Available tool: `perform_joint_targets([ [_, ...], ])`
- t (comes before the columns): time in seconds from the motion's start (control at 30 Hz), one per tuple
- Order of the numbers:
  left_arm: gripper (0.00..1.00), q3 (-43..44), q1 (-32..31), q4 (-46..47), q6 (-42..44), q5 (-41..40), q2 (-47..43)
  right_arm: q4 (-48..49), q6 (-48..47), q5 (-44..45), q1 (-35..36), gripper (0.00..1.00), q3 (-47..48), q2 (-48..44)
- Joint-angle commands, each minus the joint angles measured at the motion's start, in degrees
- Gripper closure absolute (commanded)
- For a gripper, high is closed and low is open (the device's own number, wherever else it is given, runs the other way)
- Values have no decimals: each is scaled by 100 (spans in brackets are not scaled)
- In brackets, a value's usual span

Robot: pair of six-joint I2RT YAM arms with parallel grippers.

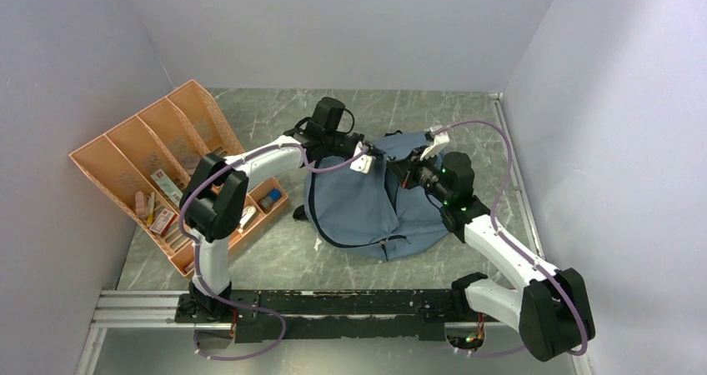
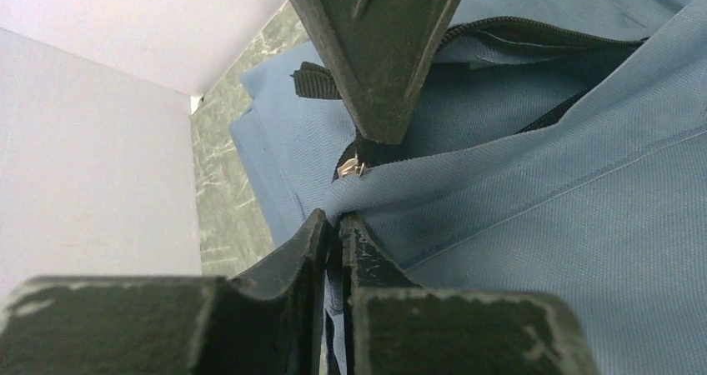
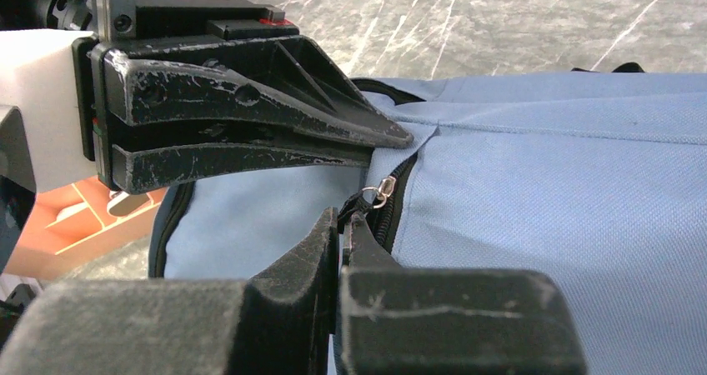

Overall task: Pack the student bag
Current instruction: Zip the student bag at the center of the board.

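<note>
Well off to the left of my left fingers (image 2: 325,229) stands the orange tray (image 1: 117,154). Those left fingers pinch a fold of the student bag (image 1: 367,204), a soft grey-blue fabric backpack with black straps and black zipper trim. It lies slumped on the bench (image 1: 275,258) beneath both sets of fingers, its top zipper partly open. Just right of them, almost tip to tip, my right fingers (image 3: 332,229) are pressed together on the black pull cord looped to the silver slider (image 3: 379,193).
</note>
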Motion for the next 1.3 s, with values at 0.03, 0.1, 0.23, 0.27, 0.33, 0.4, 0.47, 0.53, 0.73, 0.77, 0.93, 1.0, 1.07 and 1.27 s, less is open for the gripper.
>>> perform_joint_targets([
  [0.03,95,175,-16,-168,269,-47,129,44,-127,-423,1,100,379,43],
  [0.1,95,203,11,-236,263,-61,156,-179,-186,-509,3,100,491,76],
  [0.23,95,248,208,-209,81,-23,238,-984,-385,-645,5,100,820,162],
  [0.27,95,282,289,-190,-15,29,271,-1112,-397,-649,7,100,852,161],
  [0.33,95,341,437,-222,-97,122,316,-1425,-384,-662,-1,100,911,139],
  [0.4,95,318,531,-145,-176,86,327,-1699,-342,-709,0,100,968,125],
  [0.47,95,266,576,-23,-234,-2,325,-1883,-289,-796,7,100,982,103],
  [0.53,95,245,632,79,-343,-21,349,-2134,-266,-841,12,100,999,78],
  [0.73,95,125,693,360,-508,-26,381,-2891,-364,-946,16,100,1114,39],
  [0.77,95,94,698,464,-561,-35,381,-3020,-384,-981,16,100,1147,59],
  [0.93,95,-125,696,1000,-928,-118,348,-3619,-332,-1036,25,100,1296,162],
  [1.0,95,-170,693,1127,-1005,-176,351,-3790,-246,-1034,25,100,1313,163],
  [1.07,95,-147,693,1139,-1005,-293,374,-3974,-120,-988,36,100,1337,151],
  [1.27,95,-202,806,1629,-1441,-552,463,-4699,181,-650,49,100,1347,127],
])
